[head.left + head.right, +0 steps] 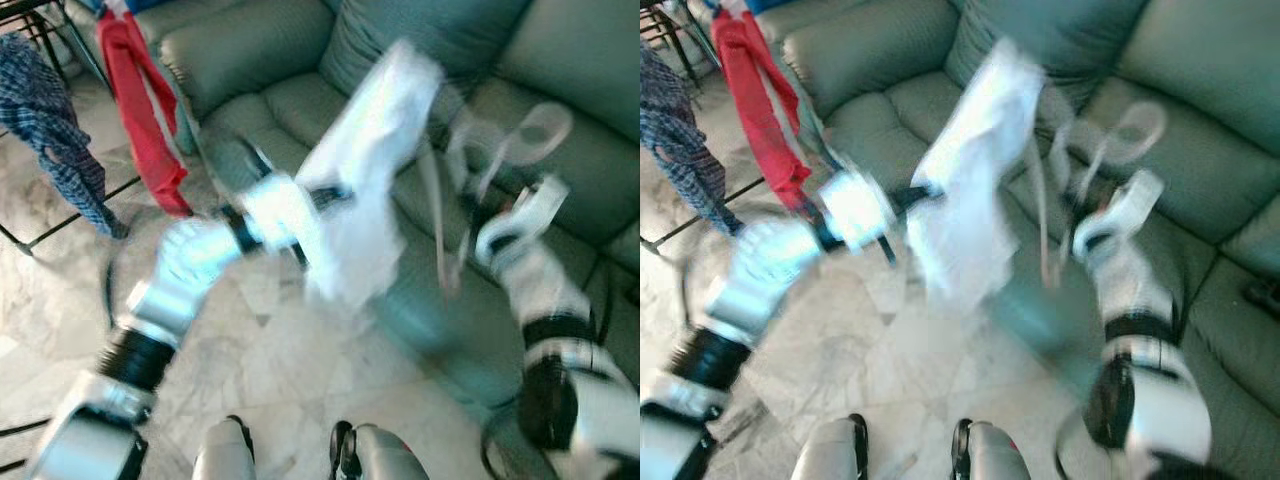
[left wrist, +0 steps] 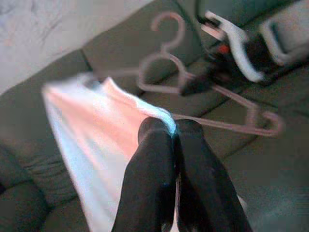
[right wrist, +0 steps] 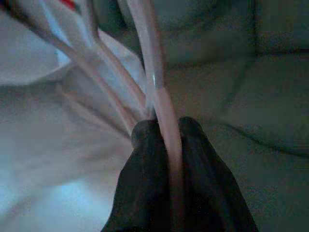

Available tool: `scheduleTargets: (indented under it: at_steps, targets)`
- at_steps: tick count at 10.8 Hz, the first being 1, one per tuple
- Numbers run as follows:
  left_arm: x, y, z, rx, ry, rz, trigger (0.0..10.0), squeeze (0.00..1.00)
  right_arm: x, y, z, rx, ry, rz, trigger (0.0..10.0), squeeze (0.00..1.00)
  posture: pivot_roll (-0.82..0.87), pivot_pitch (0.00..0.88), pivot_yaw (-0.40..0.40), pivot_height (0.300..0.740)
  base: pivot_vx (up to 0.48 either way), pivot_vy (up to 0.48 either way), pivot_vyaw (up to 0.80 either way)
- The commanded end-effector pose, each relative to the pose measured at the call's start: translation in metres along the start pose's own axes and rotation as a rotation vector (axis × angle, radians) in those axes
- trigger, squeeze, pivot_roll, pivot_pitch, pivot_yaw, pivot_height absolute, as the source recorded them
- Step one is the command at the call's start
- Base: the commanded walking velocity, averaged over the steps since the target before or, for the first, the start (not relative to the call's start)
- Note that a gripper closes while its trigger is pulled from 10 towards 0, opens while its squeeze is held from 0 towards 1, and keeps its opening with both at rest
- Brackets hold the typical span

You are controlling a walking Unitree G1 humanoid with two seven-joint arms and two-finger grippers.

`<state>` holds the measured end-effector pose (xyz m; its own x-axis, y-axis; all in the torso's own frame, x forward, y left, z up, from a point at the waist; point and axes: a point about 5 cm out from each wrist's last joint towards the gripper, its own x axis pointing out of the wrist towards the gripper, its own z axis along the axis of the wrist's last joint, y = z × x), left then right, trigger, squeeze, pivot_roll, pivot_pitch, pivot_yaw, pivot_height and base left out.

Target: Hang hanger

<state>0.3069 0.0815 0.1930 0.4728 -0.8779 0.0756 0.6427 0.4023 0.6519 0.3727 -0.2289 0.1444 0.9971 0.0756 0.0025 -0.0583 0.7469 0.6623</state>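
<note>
A white garment (image 1: 370,170) hangs in the air in front of the sofa, and my left gripper (image 2: 169,128) is shut on its edge. A pale pink plastic hanger (image 2: 212,121) is held just to the right of it, hook (image 1: 540,125) uppermost. My right gripper (image 3: 166,123) is shut on one of the hanger's thin bars (image 3: 154,72), close to the cloth. In the head views both arms are raised over the sofa seat and heavily blurred. Whether the hanger is inside the garment cannot be made out.
A green sofa (image 1: 260,50) lies ahead and to the right. At the left stands a drying rack (image 1: 60,230) with a red garment (image 1: 140,90) and a blue plaid one (image 1: 50,130). Marble floor (image 1: 260,360) lies beneath me.
</note>
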Motion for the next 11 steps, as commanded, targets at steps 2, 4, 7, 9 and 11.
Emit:
scheduleTargets:
  at_steps: [2, 4, 7, 9, 11]
  targets:
    - [0.004, -0.005, -0.008, 0.034, 0.043, 0.015, 10.0, 0.0, 0.013, 0.049, 0.022, 0.122, -0.099, 0.195, 10.0, 0.0, -0.02, 0.128, -0.053, 0.74, 0.0, 0.0, 0.0]
    - [0.0, 0.017, -0.01, 0.128, 0.091, 0.134, 10.0, 0.0, -0.012, 0.049, -0.062, -0.189, 0.42, 0.331, 10.0, 0.0, -0.01, 0.128, -0.057, 0.74, 0.0, 0.0, 0.0]
    - [-0.029, 0.041, -0.025, 0.335, 0.215, 0.097, 10.0, 0.0, -0.047, -0.019, -0.068, -0.448, 0.509, 0.117, 10.0, 0.0, -0.01, 0.131, -0.054, 0.74, 0.0, 0.0, 0.0]
    - [-0.044, 0.072, -0.022, 0.457, 0.269, 0.145, 10.0, 0.0, -0.055, -0.034, -0.074, -0.444, 0.538, 0.012, 10.0, 0.0, 0.0, 0.123, -0.054, 0.74, 0.0, 0.0, 0.0]
    - [-0.04, 0.085, 0.0, 0.519, 0.158, 0.221, 10.0, 0.0, -0.068, -0.035, -0.105, -0.134, 0.587, -0.041, 10.0, 0.0, 0.01, 0.125, -0.056, 0.74, 0.0, 0.0, 0.0]
